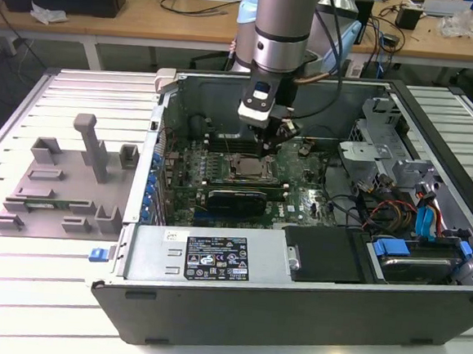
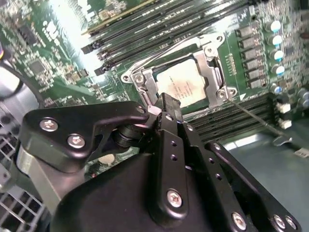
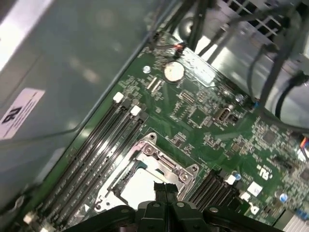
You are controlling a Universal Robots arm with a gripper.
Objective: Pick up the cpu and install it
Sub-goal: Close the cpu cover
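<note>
Exterior view: slatted table [image 1: 38,305], workbenches [image 1: 151,16] beyond gripper [image 1: 263,149]

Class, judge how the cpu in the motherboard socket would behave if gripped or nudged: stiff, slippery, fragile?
The cpu looks a flat, metal-topped plate, so probably stiff. Its shiny top may be slippery. Seated inside the socket frame, it likely would not slide when nudged.

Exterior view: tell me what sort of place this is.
Probably a robotics or electronics lab: an open computer case lies on a slatted metal table, a robot arm reaches into it, and cluttered wooden desks stand behind.
</note>
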